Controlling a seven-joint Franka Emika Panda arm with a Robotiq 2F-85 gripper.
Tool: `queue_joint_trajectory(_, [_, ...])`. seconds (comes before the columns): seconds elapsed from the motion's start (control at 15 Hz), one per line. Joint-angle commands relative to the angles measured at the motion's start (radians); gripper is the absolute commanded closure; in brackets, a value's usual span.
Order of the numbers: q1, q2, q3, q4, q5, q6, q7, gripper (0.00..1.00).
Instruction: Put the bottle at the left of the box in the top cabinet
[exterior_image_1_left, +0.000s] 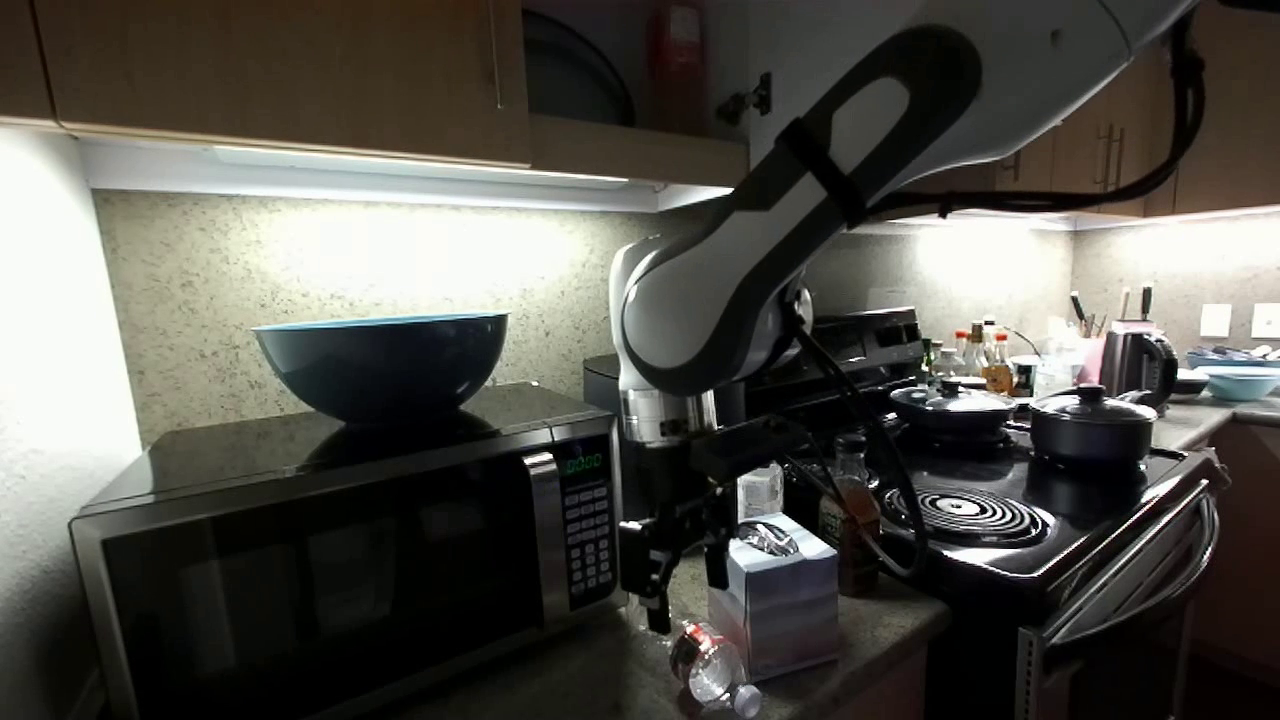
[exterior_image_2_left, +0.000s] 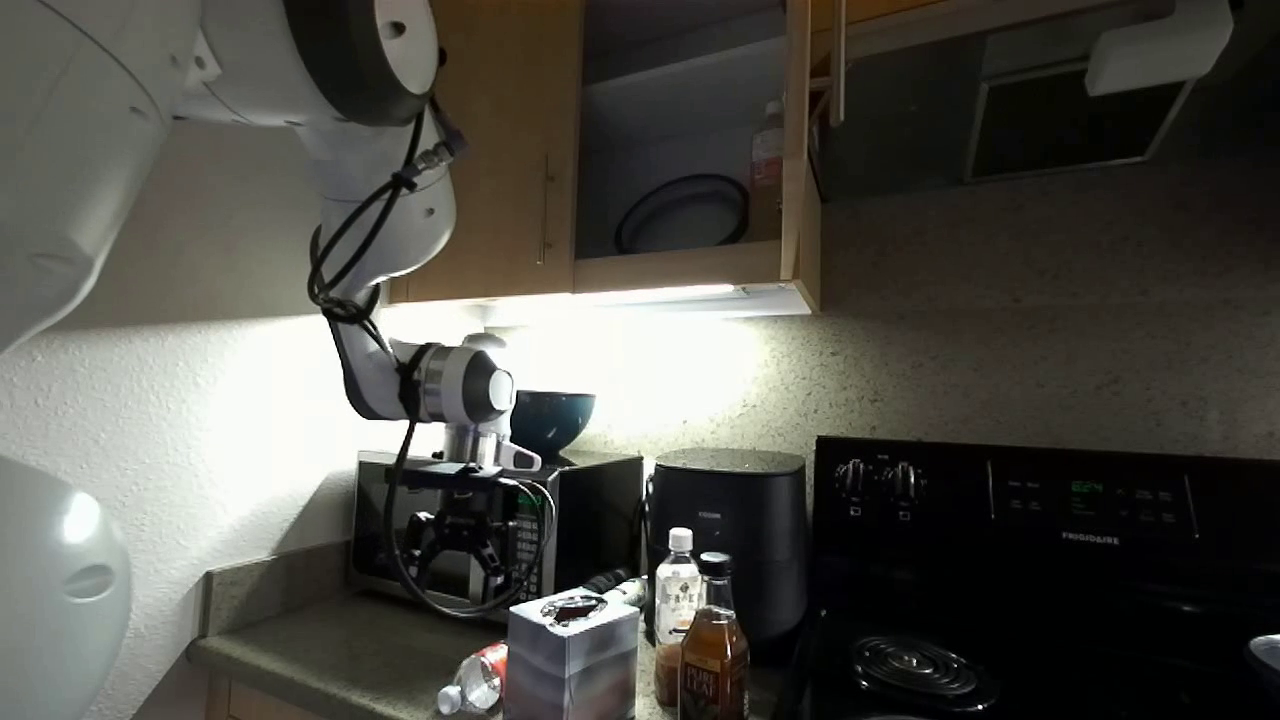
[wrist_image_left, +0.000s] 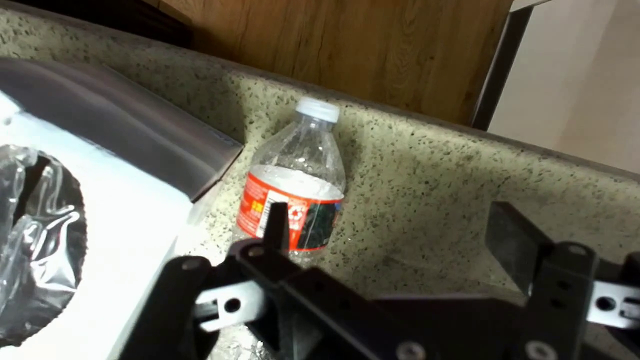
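The bottle, clear with a red label and white cap, lies on its side on the counter in both exterior views (exterior_image_1_left: 706, 660) (exterior_image_2_left: 480, 680); its cap points toward the counter's front edge in the wrist view (wrist_image_left: 300, 165). It lies beside the pale box (exterior_image_1_left: 785, 610) (exterior_image_2_left: 570, 665), which also shows in the wrist view (wrist_image_left: 130, 215). My gripper (exterior_image_1_left: 688, 600) (exterior_image_2_left: 460, 570) is open and empty above the counter. In the wrist view the gripper (wrist_image_left: 388, 215) has its left finger overlapping the bottle's label, with counter between the fingers. The top cabinet (exterior_image_1_left: 640, 145) (exterior_image_2_left: 680, 265) is open.
The microwave (exterior_image_1_left: 340, 560) with a dark bowl (exterior_image_1_left: 390, 365) on it stands beside the gripper. An upright white-capped bottle (exterior_image_2_left: 678, 600) and a tea bottle (exterior_image_2_left: 714, 655) stand by the box. A round dark item (exterior_image_2_left: 685, 215) and red-labelled bottle (exterior_image_2_left: 767, 165) are in the cabinet.
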Motion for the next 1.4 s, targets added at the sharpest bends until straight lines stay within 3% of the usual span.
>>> queue_joint_trajectory(0.0, [0.018, 0.058, -0.018, 0.028, -0.073, 0.05, 0.046, 0.0])
queue_joint_trajectory(0.93, [0.076, 0.156, -0.071, 0.093, -0.193, 0.026, 0.194, 0.01])
queue_joint_trajectory(1.0, [0.077, 0.16, -0.07, 0.095, -0.186, 0.023, 0.194, 0.08])
queue_joint_trajectory(1.07, [0.076, 0.165, -0.069, 0.095, -0.182, 0.023, 0.193, 0.25])
queue_joint_trajectory(1.13, [0.076, 0.169, -0.068, 0.096, -0.178, 0.022, 0.19, 0.28])
queue_joint_trajectory(1.33, [0.074, 0.178, -0.067, 0.098, -0.169, 0.02, 0.184, 0.48])
